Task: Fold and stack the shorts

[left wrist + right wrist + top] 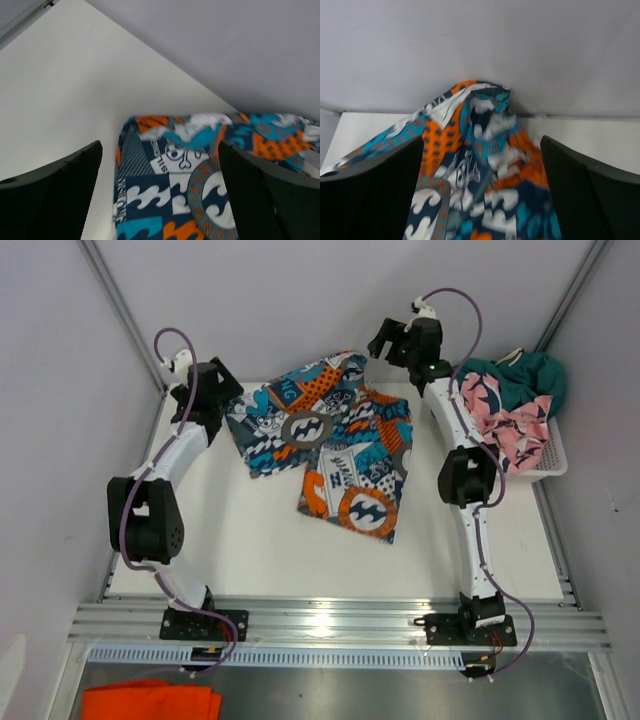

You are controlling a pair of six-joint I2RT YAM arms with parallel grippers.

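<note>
Top external view: the printed shorts (330,445) lie on the table (250,550) near the back. The left gripper (160,147) and right gripper (481,142) are spread wide and empty, probably so the cloth can rest flat for folding.

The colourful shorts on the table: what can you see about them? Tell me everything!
The graphic-print shorts are soft, thin-looking fabric, patterned in navy, orange, teal and white with wave badges and lettering. They lie wrinkled and spread out, not folded, at the back of the white table, with one part bunched up by the rear wall. The left arm's fingers and the right arm's fingers stand wide apart near them, holding nothing.
</note>
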